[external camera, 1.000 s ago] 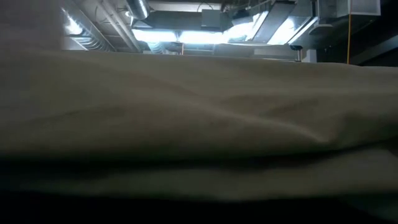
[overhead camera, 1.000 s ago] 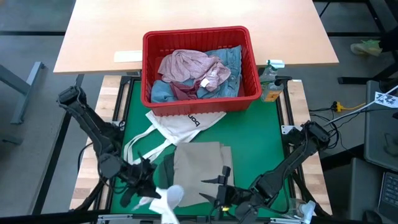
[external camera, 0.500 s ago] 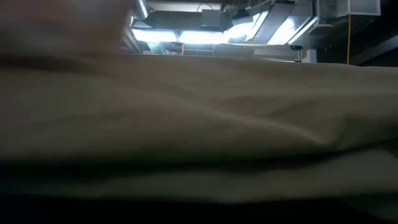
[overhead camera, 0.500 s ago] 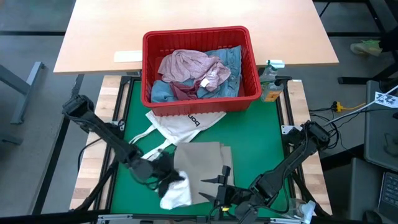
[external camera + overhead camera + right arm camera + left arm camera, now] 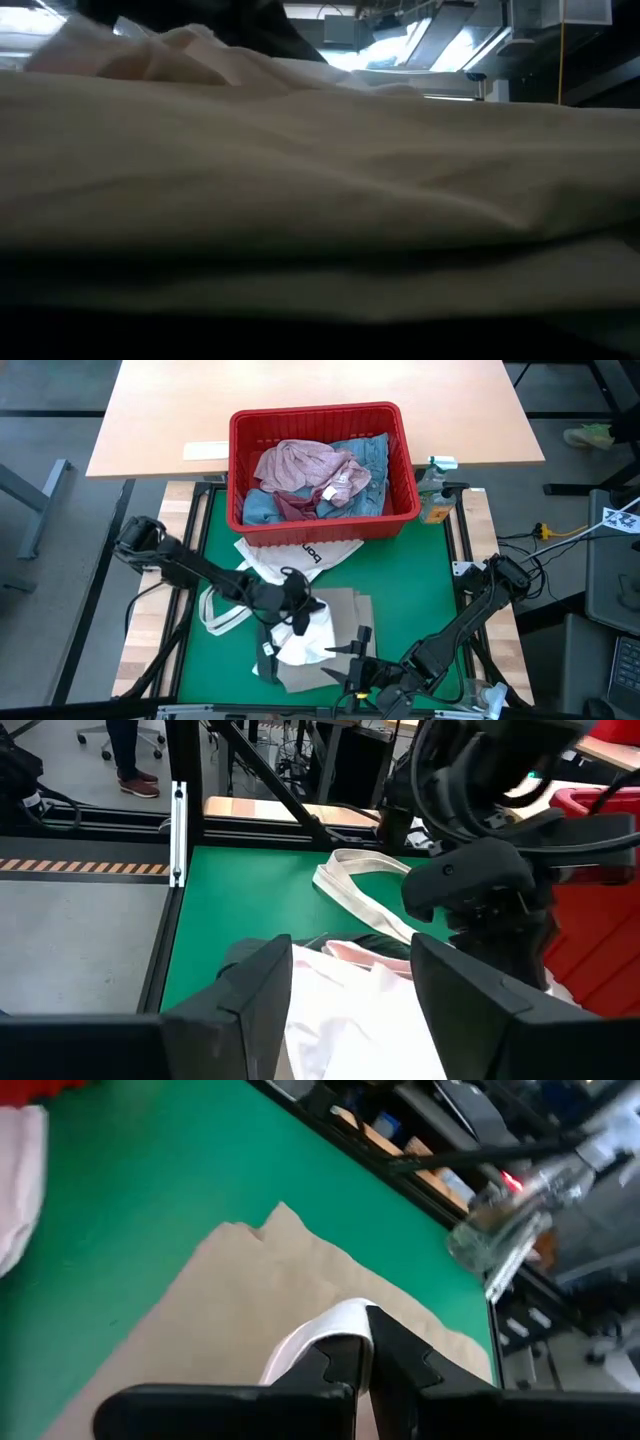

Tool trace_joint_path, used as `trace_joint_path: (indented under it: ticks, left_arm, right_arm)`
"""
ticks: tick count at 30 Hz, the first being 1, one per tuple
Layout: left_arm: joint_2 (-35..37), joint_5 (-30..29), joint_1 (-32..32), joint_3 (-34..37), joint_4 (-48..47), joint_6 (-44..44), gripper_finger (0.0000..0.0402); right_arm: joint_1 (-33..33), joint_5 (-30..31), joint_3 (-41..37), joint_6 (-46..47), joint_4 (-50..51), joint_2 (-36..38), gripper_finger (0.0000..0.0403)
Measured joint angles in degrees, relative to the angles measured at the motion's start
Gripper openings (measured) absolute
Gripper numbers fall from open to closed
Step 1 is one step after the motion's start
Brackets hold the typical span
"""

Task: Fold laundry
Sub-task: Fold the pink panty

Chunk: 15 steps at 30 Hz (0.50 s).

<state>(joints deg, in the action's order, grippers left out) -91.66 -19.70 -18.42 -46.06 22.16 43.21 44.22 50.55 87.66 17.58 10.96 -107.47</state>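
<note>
left end effector (image 5: 297, 618): closed on a white garment (image 5: 305, 637); in the high view it sits at lower centre of the frame, over the left part of the beige trousers (image 5: 345, 622). A second ago it was low in the frame, a little left of centre, off the trousers; the arm has swung in toward centre.
white garment: carried with it from lower left onto the trousers; now bunched on their left half, hanging just below the fingers. In the left wrist view a white fold (image 5: 325, 1336) shows pinched between the dark fingers (image 5: 395, 1360), beige cloth under it.
right end effector (image 5: 352, 660): fingers apart, holding nothing; bottom centre of the high view, at the lower edge of the trousers. No shift across the three high frames.
trousers: folded flat on the green surface (image 5: 420, 585), lower centre. Same spot as before, left side now covered by the white garment.
basket (image 5: 318, 422): red, upper centre, holds the pink top (image 5: 300, 463) and blue jeans (image 5: 370, 460). Unchanged.
tote (image 5: 290, 560): white, between basket and trousers, straps trailing to the left. Unchanged.
low view: filled by beige cloth; a pale lump (image 5: 170, 55) now shows at upper left, where a second ago only a blur stood.
</note>
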Motion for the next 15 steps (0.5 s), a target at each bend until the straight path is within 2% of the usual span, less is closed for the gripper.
trace_joint_path:
  ticks: [4, 15]
  left_arm:
    - [0.0, 2.75, 1.01, 0.0, 0.0, -2.37, 0.0009]
    - [0.0, 4.19, 1.16, 0.0, -0.51, -14.82, 0.0009]
  right_arm:
    - [-0.05, 0.01, 0.0, 0.04, -0.02, 0.01, 0.0204]
    - [-0.1, 0.0, 0.0, 0.09, -0.09, 0.01, 0.0205]
